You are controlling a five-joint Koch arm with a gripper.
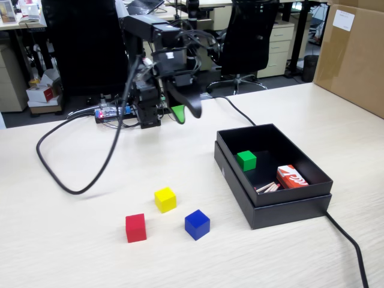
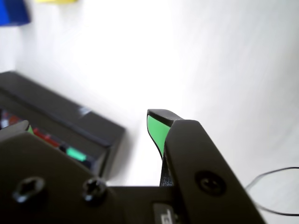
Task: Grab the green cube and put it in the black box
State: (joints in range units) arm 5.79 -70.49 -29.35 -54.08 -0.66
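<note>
The green cube (image 1: 246, 160) lies inside the black box (image 1: 288, 213), near the box's back left wall. In the wrist view the green cube (image 2: 74, 154) shows as a small blurred patch inside the black box (image 2: 60, 116). My gripper (image 1: 186, 113) hangs in the air to the left of and behind the box, well away from the cube. Its jaws stand wide apart, with nothing between them. In the wrist view the gripper (image 2: 92, 125) shows one green-faced fingertip (image 2: 156, 130) at the right, and the other peeks out at the far left.
A yellow cube (image 1: 165, 199), a red cube (image 1: 135, 227) and a blue cube (image 1: 197, 224) sit on the table left of the box. A red-and-white packet (image 1: 291, 177) lies in the box. A cardboard carton (image 1: 354, 54) stands at back right. Black cables (image 1: 72, 180) cross the table.
</note>
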